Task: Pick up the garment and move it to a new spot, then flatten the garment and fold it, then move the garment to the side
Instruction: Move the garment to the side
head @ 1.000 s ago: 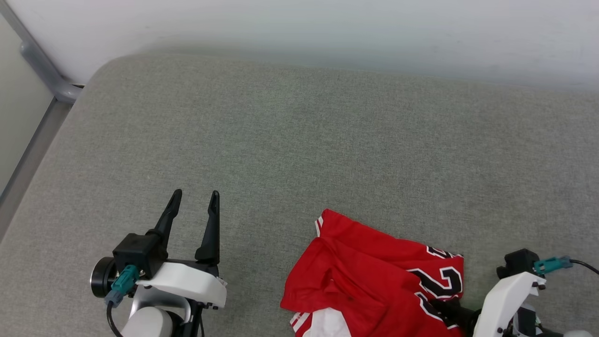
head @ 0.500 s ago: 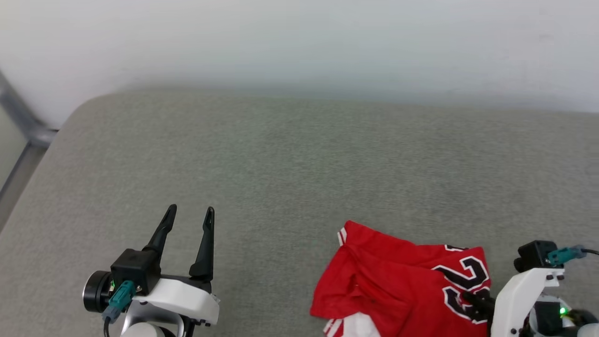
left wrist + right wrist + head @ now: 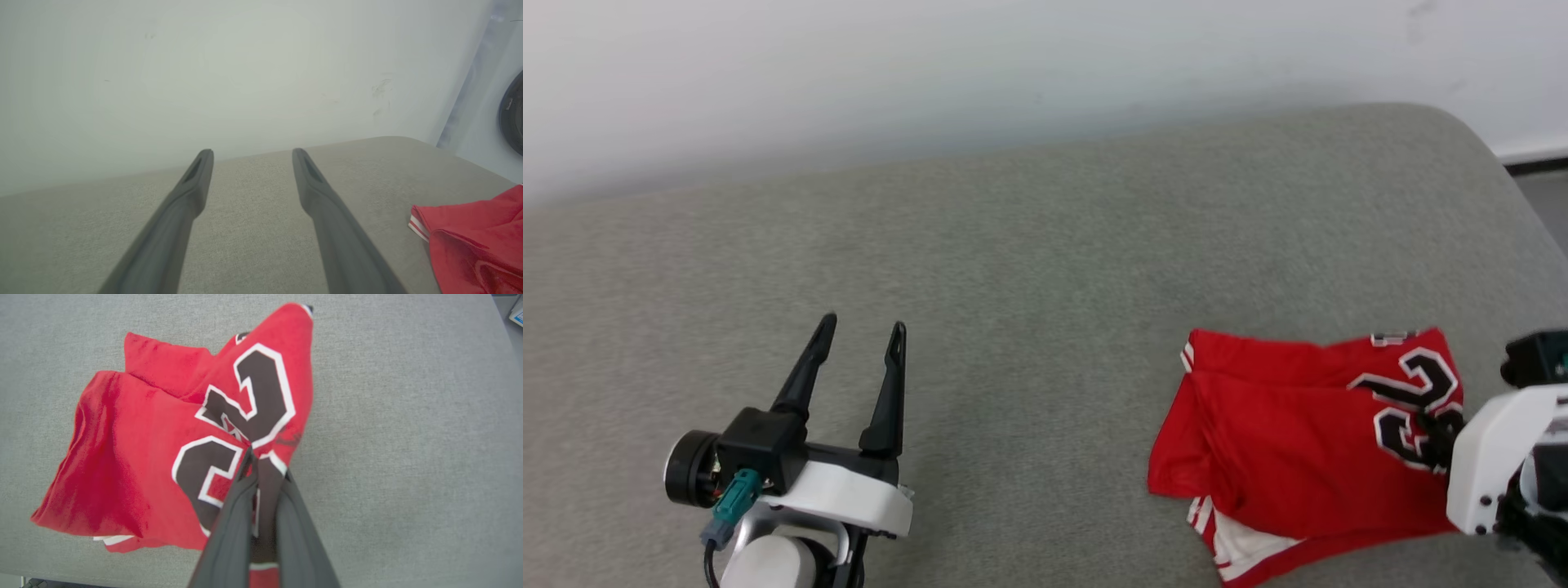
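Left tool [image 3: 863, 324] hangs over the grey cushion [image 3: 1045, 269] with its fingers spread wide and nothing in them, well apart from the action. The garment [image 3: 1298, 433] sits bunched up near the cushion's right front corner, number side up. Right tool [image 3: 255, 465] is pinched tight on a fold right at the black number. Looks to me like the pick-up step: grip made, carry not done yet. Next it needs a clean lift over to open cushion without the cloth slipping out.

Left gripper [image 3: 863, 322] low at left, fingers spread wide; right gripper [image 3: 254, 459] pinched tight on the garment [image 3: 122, 457].
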### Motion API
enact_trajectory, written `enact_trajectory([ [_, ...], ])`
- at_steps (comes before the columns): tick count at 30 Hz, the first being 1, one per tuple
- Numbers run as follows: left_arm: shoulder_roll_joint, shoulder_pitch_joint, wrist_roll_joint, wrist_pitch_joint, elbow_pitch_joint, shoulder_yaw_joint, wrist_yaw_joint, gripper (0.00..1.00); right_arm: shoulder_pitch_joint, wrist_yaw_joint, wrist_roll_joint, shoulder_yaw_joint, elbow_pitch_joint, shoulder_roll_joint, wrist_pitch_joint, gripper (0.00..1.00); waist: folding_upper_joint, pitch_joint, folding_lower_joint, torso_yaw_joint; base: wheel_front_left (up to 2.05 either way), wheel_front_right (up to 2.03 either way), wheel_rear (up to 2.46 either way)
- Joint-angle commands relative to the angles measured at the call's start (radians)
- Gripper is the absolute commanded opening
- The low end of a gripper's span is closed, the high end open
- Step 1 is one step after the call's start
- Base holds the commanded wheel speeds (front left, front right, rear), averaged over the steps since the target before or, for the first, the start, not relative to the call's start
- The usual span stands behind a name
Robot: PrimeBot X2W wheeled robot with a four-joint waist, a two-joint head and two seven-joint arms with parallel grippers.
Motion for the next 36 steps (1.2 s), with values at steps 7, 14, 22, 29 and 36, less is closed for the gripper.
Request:
enact_trajectory([
  [7, 0.015, -0.106, 0.032, -0.001, -0.014, -0.020, -0.031, 1.00, -0.174, -0.001, -0.010, -0.033, 0.100, -0.018, -0.067, 0.00, -0.0001, 0.156, -0.0001, -0.140, 0.00, 0.00, 0.00],
  [14, 0.040, -0.199, 0.056, 0.023, -0.059, -0.025, -0.041, 1.00, -0.352, -0.001, -0.045, -0.114, 0.266, -0.064, -0.162, 0.00, -0.0001, 0.293, -0.0001, -0.137, 0.00, 0.00, 0.00],
  [22, 0.081, -0.298, 0.083, 0.065, -0.124, -0.027, -0.056, 1.00, -0.525, -0.001, -0.137, -0.250, 0.432, -0.134, -0.256, 0.00, -0.0001, 0.446, -0.0001, -0.092, 0.00, 0.00, 0.00],
  [29, 0.093, -0.352, 0.089, 0.071, -0.148, -0.030, -0.062, 1.00, -0.609, -0.001, -0.248, -0.367, 0.532, -0.184, -0.347, 0.00, -0.0001, 0.506, -0.0001, -0.060, 0.00, 0.00, 0.00],
  [36, 0.089, -0.373, 0.089, 0.068, -0.145, -0.040, -0.064, 1.00, -0.650, -0.001, -0.310, -0.391, 0.618, -0.172, -0.452, 1.00, -0.0001, 0.528, -0.0001, -0.050, 0.00, 0.00, 0.00],
])
